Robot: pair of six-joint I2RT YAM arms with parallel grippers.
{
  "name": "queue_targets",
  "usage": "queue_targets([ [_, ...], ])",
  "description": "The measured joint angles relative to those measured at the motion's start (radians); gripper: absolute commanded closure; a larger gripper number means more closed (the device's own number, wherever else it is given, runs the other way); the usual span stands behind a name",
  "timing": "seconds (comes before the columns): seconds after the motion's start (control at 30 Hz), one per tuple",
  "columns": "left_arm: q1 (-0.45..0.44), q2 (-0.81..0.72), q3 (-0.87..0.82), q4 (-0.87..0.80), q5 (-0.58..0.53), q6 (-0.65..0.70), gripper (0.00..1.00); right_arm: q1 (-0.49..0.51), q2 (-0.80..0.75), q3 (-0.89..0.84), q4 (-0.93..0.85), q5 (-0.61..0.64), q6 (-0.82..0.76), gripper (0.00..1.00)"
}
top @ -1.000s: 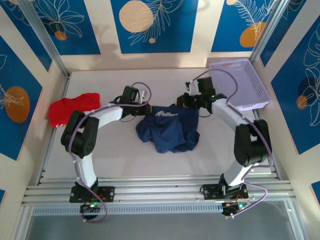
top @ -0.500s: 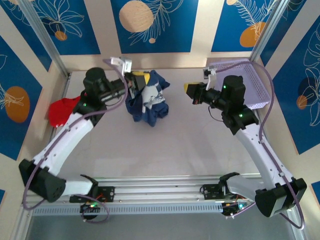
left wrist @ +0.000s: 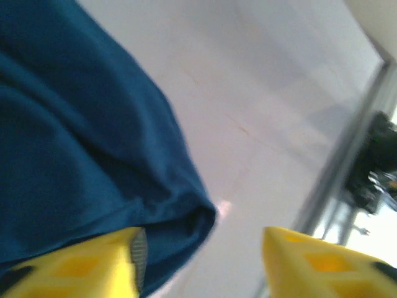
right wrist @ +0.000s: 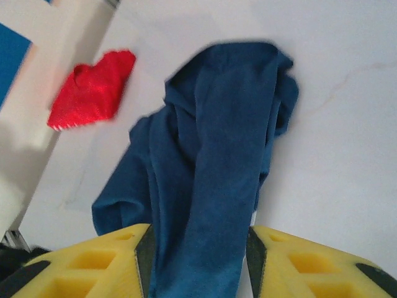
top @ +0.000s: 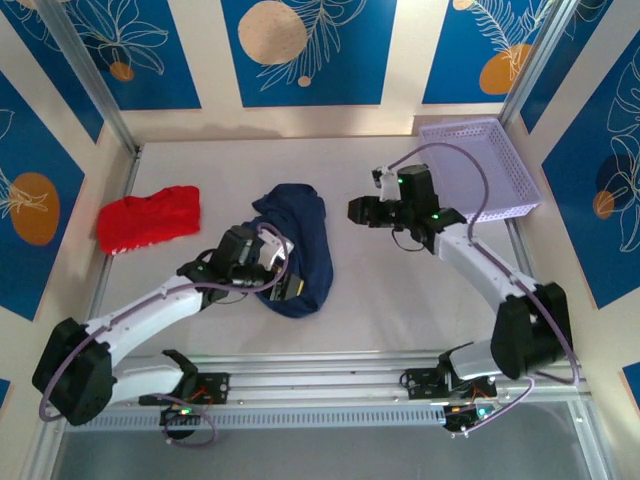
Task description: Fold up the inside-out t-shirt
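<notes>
The inside-out t-shirt [top: 303,240] is dark navy and lies in a long rumpled heap on the white table [top: 400,290]. My left gripper [top: 285,288] hovers over the heap's near end. In the left wrist view this gripper [left wrist: 201,261] is open, and a folded edge of the t-shirt [left wrist: 74,155] lies below, beyond its left finger [left wrist: 74,267]. My right gripper [top: 355,212] hovers to the right of the heap, apart from it. In the right wrist view the right gripper [right wrist: 198,267] is open, and the t-shirt [right wrist: 217,155] shows through the gap.
A bright red garment [top: 148,218] lies at the left wall and shows again as the red garment [right wrist: 93,90]. A purple basket [top: 480,165] stands at the back right. Metal rails [top: 320,385] run along the near edge.
Half a second ago the left gripper held the shirt bunched up in the air at the back. Now the shirt lies on the table, both arms have come down, and both grippers have opened.
</notes>
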Motion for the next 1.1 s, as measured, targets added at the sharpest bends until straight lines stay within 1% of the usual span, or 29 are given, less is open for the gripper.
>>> queue_targets([
  [0.07,0.010,-0.026,0.012,-0.002,-0.118,-0.035,0.33,0.025,0.083,0.032,-0.002,0.005,-0.001,0.50],
  [0.13,0.039,-0.021,0.033,-0.003,-0.214,-0.077,0.32,0.056,0.188,0.090,-0.006,0.013,-0.002,0.46],
  [0.2,0.077,0.000,0.041,0.001,-0.274,-0.117,0.31,0.083,0.268,0.147,-0.021,0.023,-0.011,0.44],
  [0.3,0.130,0.047,0.041,0.000,-0.336,-0.167,0.29,0.126,0.390,0.257,-0.039,0.052,-0.033,0.43],
  [0.4,0.158,0.094,0.041,0.001,-0.373,-0.190,0.29,0.171,0.488,0.352,-0.058,0.089,-0.056,0.43],
  [0.47,0.168,0.128,0.041,0.002,-0.385,-0.196,0.29,0.194,0.551,0.413,-0.069,0.117,-0.070,0.45],
  [0.53,0.174,0.174,0.042,0.012,-0.384,-0.199,0.33,0.214,0.613,0.470,-0.086,0.150,-0.086,0.55],
  [0.57,0.176,0.198,0.043,0.017,-0.383,-0.201,0.36,0.219,0.635,0.489,-0.090,0.159,-0.092,0.63],
  [0.63,0.179,0.253,0.050,0.027,-0.378,-0.203,0.45,0.226,0.678,0.520,-0.106,0.183,-0.102,0.78],
  [0.67,0.180,0.278,0.053,0.034,-0.372,-0.207,0.52,0.226,0.686,0.525,-0.112,0.192,-0.114,0.84],
  [0.73,0.181,0.310,0.056,0.051,-0.360,-0.208,0.67,0.222,0.690,0.524,-0.136,0.213,-0.120,0.93],
  [0.8,0.181,0.320,0.056,0.064,-0.351,-0.208,0.84,0.215,0.675,0.515,-0.142,0.231,-0.130,0.99],
  [0.83,0.181,0.319,0.061,0.069,-0.348,-0.206,0.92,0.209,0.653,0.499,-0.140,0.237,-0.133,1.00],
  [0.87,0.181,0.319,0.069,0.072,-0.345,-0.198,0.98,0.204,0.633,0.481,-0.138,0.239,-0.134,1.00],
  [0.9,0.181,0.319,0.082,0.077,-0.342,-0.192,1.00,0.192,0.585,0.446,-0.139,0.241,-0.133,1.00],
  [0.97,0.181,0.321,0.122,0.085,-0.333,-0.186,1.00,0.169,0.486,0.391,-0.140,0.238,-0.132,1.00],
  [1.1,0.181,0.334,0.214,0.114,-0.315,-0.169,1.00,0.097,0.212,0.276,-0.127,0.227,-0.128,1.00],
])
